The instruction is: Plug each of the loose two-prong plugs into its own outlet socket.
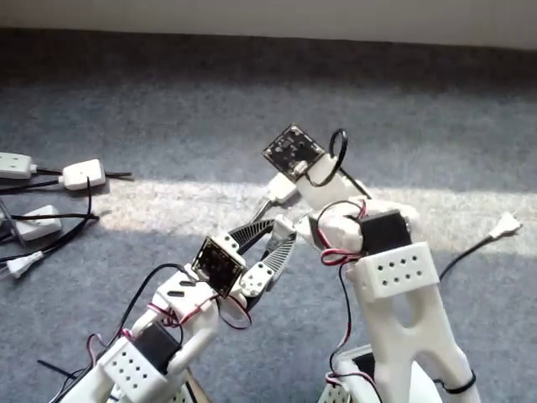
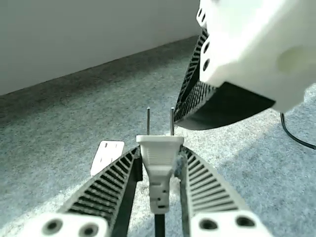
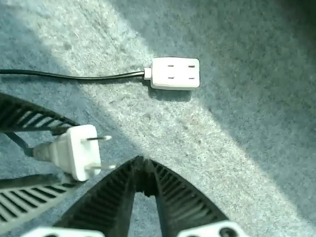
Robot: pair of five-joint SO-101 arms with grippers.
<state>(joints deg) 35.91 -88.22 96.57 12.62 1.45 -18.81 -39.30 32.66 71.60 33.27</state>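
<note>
My left gripper (image 2: 160, 150) is clamped on the plug (image 2: 159, 165); right gripper (image 3: 144, 167) pinched together, empty, beside the plug. I should square it to the socket (image 3: 175, 73) before pushing.

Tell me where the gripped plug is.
The plug sits in the left gripper, held above the carpet beside the right gripper, near the outlet socket.

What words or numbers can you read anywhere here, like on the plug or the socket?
None: no word, number or sign can be read in any view.
Plug, held in the left gripper: plain white, no print that can be read.
Socket: white with slots, no print.
Small dark boards on the arms' wrists: tiny marks, too small to read.
</note>
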